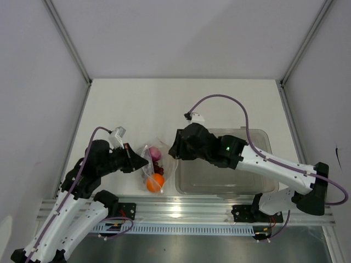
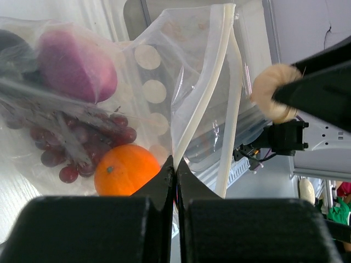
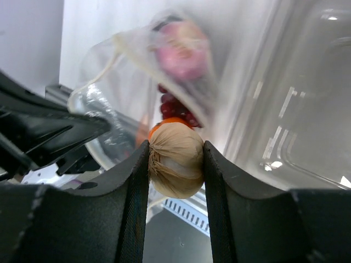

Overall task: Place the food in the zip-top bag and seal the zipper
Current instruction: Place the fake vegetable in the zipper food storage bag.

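White table (image 1: 219, 104) between pale walls (image 1: 33, 82)

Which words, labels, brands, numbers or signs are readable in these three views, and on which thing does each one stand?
None: no readable text in any view.
The zip-top bag has only blank pale round patches, with no letters.
The right arm has a green light, which is not a sign.
The clear tub shows no label.
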You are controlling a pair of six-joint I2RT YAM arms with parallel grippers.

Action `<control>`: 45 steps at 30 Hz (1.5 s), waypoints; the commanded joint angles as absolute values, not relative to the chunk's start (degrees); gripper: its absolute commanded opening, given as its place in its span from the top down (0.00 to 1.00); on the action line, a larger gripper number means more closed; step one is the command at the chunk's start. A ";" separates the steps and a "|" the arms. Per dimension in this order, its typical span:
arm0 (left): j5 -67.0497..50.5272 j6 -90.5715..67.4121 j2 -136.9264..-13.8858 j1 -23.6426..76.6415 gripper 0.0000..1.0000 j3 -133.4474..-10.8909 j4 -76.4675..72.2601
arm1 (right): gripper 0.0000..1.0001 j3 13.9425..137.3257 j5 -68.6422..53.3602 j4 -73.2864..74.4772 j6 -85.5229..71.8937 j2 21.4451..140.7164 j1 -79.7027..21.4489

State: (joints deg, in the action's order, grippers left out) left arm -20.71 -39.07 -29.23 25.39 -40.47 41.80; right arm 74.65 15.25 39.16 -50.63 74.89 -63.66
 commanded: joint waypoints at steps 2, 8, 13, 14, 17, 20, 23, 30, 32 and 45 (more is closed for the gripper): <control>-20.92 -40.25 -30.23 25.66 0.99 -42.80 42.02 | 0.70 79.98 14.42 35.25 -49.22 79.09 -67.58; -21.27 -40.52 -30.76 25.66 1.00 -43.33 42.01 | 0.66 82.35 12.83 33.84 -48.16 82.35 -69.52; -21.18 -40.17 -30.67 25.66 0.99 -44.38 42.71 | 0.61 83.14 12.04 33.57 -47.02 86.39 -69.61; -21.18 -40.17 -30.59 25.75 0.99 -44.47 42.89 | 0.55 83.41 12.04 33.49 -46.76 86.92 -69.61; -21.01 -39.90 -30.15 25.66 0.99 -44.82 43.59 | 0.38 84.19 12.22 33.75 -45.62 89.20 -69.61; -20.83 -39.90 -29.88 25.66 1.00 -45.09 44.12 | 0.23 84.99 11.95 34.36 -43.69 90.70 -69.61; -21.00 -39.99 -29.79 25.66 0.99 -45.17 44.03 | 0.12 86.13 11.51 34.98 -42.10 91.32 -69.61; -21.09 -39.99 -30.23 25.66 0.99 -44.82 43.33 | 0.04 86.75 13.97 36.65 -37.36 86.84 -71.45; -21.09 -39.99 -30.59 25.66 0.99 -45.09 43.16 | 0.06 86.40 13.97 37.44 -36.48 84.65 -72.68; -20.39 -38.85 -32.95 25.66 0.99 -47.02 42.10 | 0.15 80.69 17.14 40.43 -37.44 79.54 -83.31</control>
State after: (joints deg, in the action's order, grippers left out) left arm -20.69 -39.48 -32.08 25.39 -44.69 44.16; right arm 81.89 15.25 39.57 -36.91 79.57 -81.25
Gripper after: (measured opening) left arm 0.005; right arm 0.855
